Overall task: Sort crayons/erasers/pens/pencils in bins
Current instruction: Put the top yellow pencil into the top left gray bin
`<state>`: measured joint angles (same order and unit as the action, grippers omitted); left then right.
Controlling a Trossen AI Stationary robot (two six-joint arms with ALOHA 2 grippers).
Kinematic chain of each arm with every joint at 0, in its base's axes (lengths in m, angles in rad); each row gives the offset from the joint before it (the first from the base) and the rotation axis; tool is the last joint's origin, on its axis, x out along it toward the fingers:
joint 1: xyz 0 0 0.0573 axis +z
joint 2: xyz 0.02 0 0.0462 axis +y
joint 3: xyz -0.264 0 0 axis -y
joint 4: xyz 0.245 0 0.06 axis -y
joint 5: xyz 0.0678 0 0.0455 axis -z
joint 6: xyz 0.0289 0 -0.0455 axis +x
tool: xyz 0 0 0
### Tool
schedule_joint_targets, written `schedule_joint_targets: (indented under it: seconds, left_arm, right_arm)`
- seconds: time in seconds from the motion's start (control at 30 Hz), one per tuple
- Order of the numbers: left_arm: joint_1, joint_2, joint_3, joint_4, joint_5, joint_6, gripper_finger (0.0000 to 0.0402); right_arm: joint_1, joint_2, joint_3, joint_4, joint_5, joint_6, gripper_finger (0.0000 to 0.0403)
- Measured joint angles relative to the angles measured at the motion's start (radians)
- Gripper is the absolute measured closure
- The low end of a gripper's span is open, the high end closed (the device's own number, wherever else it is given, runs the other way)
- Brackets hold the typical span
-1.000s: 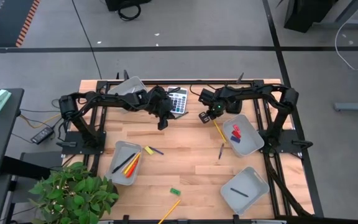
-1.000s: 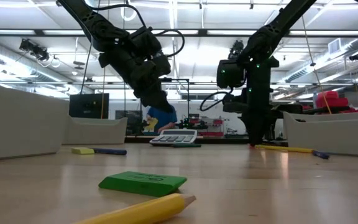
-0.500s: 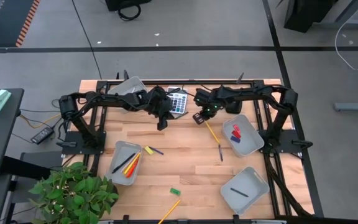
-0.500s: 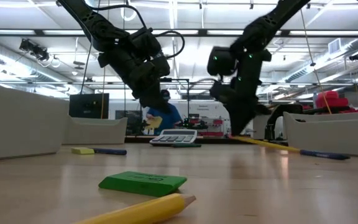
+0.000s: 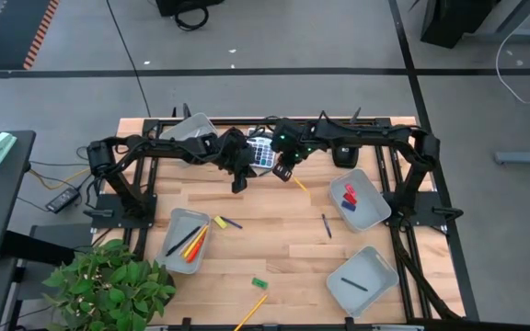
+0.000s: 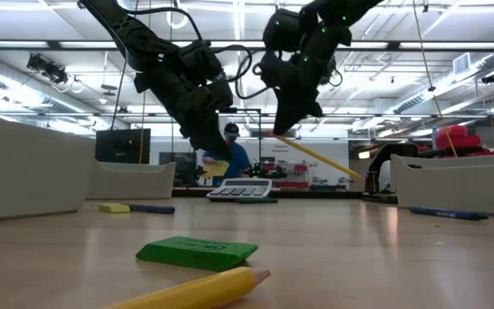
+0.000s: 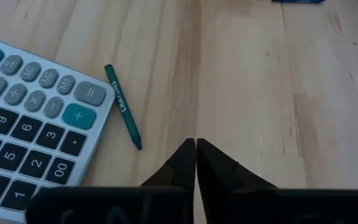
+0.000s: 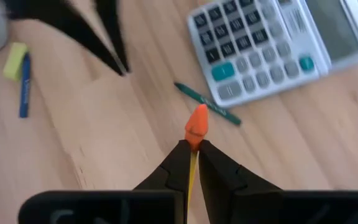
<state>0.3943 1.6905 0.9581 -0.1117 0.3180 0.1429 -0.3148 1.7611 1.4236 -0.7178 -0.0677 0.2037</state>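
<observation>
My right gripper (image 5: 282, 172) is shut on a long yellow pencil (image 6: 320, 158) with an orange eraser end, above the table in front of the grey-white calculator (image 5: 263, 147). My left gripper (image 5: 238, 184) is shut and empty, its tips (image 7: 196, 146) well above the wood beside the calculator (image 7: 30, 137). A dark green crayon (image 7: 123, 107) lies flat on the wood between the calculator and my left gripper; it also shows in the right wrist view (image 8: 207, 104). My right gripper pinches the pencil between its two fingers (image 8: 176, 163) close to the orange eraser end (image 8: 197, 122), which sticks out past the fingertips. The fingers slant down from above. The pencil is lifted clear and slants down toward the table's right (image 6: 350, 174).
Four grey bins: far left (image 5: 191, 127), near left (image 5: 185, 241) with sticks, right (image 5: 359, 198) with erasers, near right (image 5: 362, 280) with a pen. Loose on the wood: a dark pen (image 5: 326, 225), a yellow eraser (image 5: 219, 222), a green eraser (image 5: 259, 283), a pencil (image 5: 251, 311).
My right gripper has risen and gone toward the table's left edge with the pencil. The pencil's far end, which lay on the table, is now lifted clear, and the pencil hangs slanting. My left gripper has kept still.
</observation>
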Motion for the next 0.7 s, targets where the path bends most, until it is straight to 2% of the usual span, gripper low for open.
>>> schedule_joint_targets:
  seconds: [0.2,0.37,0.57,0.63,0.7]
  left_arm:
    - [0.019,0.000,0.000,0.000,0.000,-0.022,0.0390]
    - [0.059,0.000,0.000,0.029,0.000,-0.054,0.0383]
    - [0.089,0.000,0.000,0.102,0.000,-0.095,0.0373]
    - [0.092,0.000,-0.001,0.151,-0.011,-0.120,0.0375]
    - [0.088,0.000,-0.035,0.300,-0.022,-0.154,0.0382]
  right_arm:
    - [0.005,0.000,0.021,-0.012,0.000,-0.130,0.0367]
    - [-0.008,-0.012,0.022,-0.032,0.000,-0.202,0.0367]
    - [-0.048,-0.109,0.022,0.002,0.001,-0.243,0.0367]
    - [-0.059,-0.150,0.022,0.021,0.000,-0.252,0.0367]
    - [-0.067,-0.185,0.022,0.039,-0.002,-0.255,0.0367]
